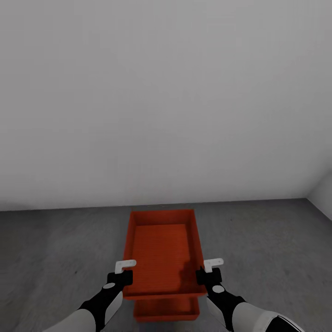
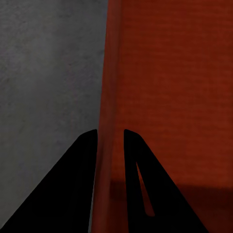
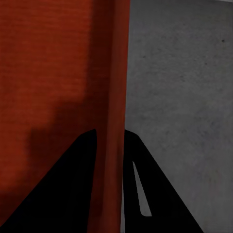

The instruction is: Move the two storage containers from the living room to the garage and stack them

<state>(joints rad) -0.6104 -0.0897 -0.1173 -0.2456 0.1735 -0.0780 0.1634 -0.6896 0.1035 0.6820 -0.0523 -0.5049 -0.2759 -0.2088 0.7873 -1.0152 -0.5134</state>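
Both forearms, white with black wrists, come into the head view from the lower edge and reach forward to an orange-red storage container (image 1: 161, 249). At the left, the left gripper (image 1: 121, 273) sits on the near end of the left long wall of this upper container, and the right gripper (image 1: 208, 272) sits on the near end of the right long wall, so the box hangs between the two arms with its open side up. From the left wrist view, the two dark fingers (image 2: 73, 184) of the left gripper stand close together, one on each side of the thin red wall (image 2: 108, 97), with the ribbed inner bottom of the container on one side and grey floor on the other. From the right wrist view the picture is similar: the fingers (image 3: 73, 184) of the right gripper stand narrow on both sides of the wall (image 3: 116, 87), pinching it. Under the held box, a second storage container (image 1: 167, 311) of the same colour lies on the dark grey floor (image 1: 55, 249) of the garage; only its near end looks out below the upper one. Whether the upper box already touches the lower one, I cannot tell. Beyond the boxes, the floor meets a plain pale grey wall (image 1: 166, 101), and a second wall (image 1: 323, 189) begins at the far right corner.
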